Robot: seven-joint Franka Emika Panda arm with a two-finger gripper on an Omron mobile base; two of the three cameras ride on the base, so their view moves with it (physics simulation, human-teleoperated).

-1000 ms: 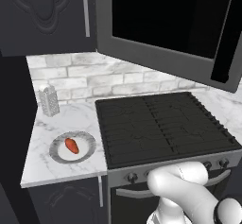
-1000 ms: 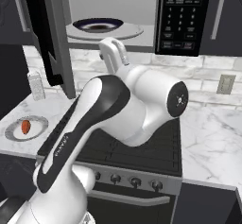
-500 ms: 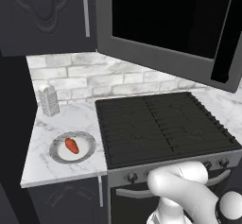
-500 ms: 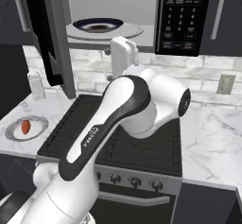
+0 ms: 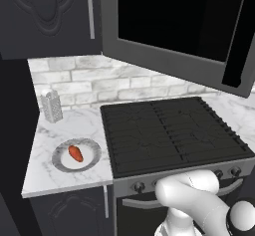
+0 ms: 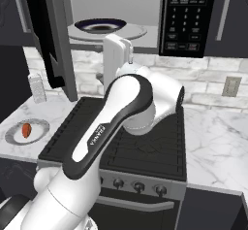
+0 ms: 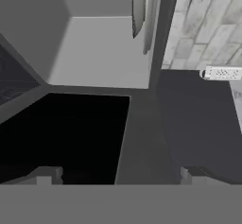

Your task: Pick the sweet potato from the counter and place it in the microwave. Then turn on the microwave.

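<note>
Reaching for the sweet potato (image 5: 75,153) on its plate (image 5: 92,161) at the desk's (image 5: 60,179) left end, keep the jaws spread wide; descend vertically, centred, before closing.

pale brick backsplash (image 5: 124,83), dark upper cabinets (image 5: 47,16), black stovetop (image 5: 169,130).

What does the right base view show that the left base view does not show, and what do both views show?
Right base view alone: the microwave's button panel, its round plate holding a dark bowl, and a wall outlet. Both share the sweet potato on its small plate, the stovetop, the open microwave door and the grater.
</note>
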